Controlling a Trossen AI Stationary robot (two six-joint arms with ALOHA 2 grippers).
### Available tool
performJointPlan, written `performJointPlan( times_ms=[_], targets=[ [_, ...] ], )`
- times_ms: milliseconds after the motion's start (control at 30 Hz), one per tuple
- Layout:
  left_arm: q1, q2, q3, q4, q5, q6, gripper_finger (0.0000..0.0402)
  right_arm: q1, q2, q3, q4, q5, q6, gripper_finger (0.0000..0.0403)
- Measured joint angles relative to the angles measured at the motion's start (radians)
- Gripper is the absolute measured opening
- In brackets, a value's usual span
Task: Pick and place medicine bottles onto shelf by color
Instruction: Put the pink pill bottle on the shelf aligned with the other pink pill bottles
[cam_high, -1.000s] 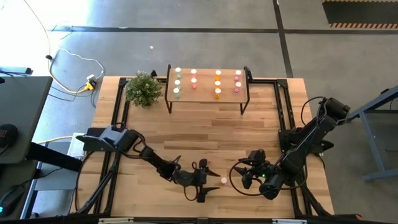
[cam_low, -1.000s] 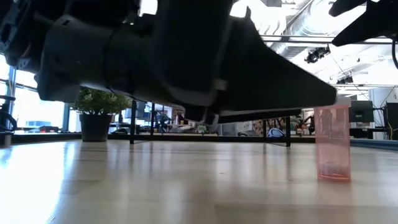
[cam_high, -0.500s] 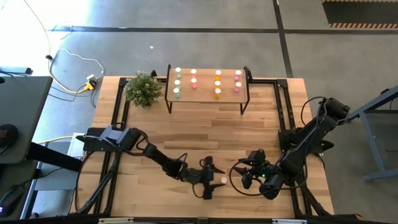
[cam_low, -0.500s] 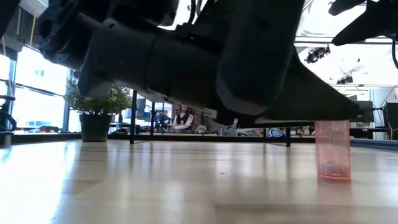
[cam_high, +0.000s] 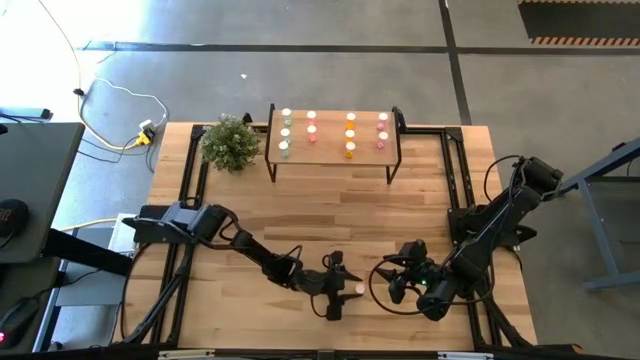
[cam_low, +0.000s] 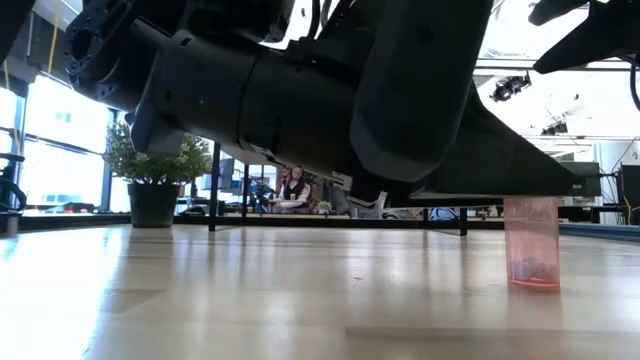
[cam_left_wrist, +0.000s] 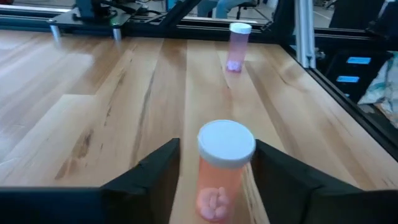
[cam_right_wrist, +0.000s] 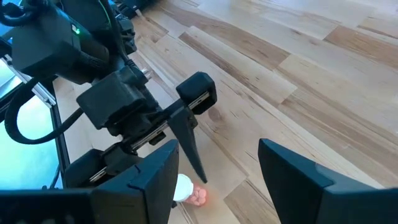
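bottles (cam_high: 333, 134) stand in rows on the shelf (cam_high: 395, 150). one pink bottle (cam_left_wrist: 225, 168) stands upright on our surface (cam_high: 300, 215), between the fingers of our left pincer (cam_high: 345, 290), which we cannot tell is gripping. our right pincer (cam_high: 393, 275) waits released nearby.

A bottle (cam_left_wrist: 225, 168) stands on the table (cam_high: 300, 225) between the left claw (cam_left_wrist: 217, 177) fingers, shelf (cam_high: 333, 133) far behind.
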Motion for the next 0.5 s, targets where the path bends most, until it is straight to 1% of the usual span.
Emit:
performJointPlan(
  times_ms=[133, 267, 367, 500],
  targets=[
    [0.002, 0.000, 0.000, 0.000, 0.021, 0.002, 0.0139, 0.000, 0.000, 0.000, 0.000, 0.000, 0.000, 0.0211],
    [0.002, 0.000, 0.000, 0.001, 0.022, 0.002, 0.0107, 0.000, 0.000, 0.000, 0.000, 0.000, 0.000, 0.0211],
    [0.002, 0.000, 0.000, 0.001, 0.022, 0.003, 0.0097, 0.000, 0.000, 0.000, 0.000, 0.000, 0.000, 0.0211],
    [0.002, 0.000, 0.000, 0.001, 0.022, 0.003, 0.0098, 0.000, 0.000, 0.000, 0.000, 0.000, 0.000, 0.0211]
  ],
)
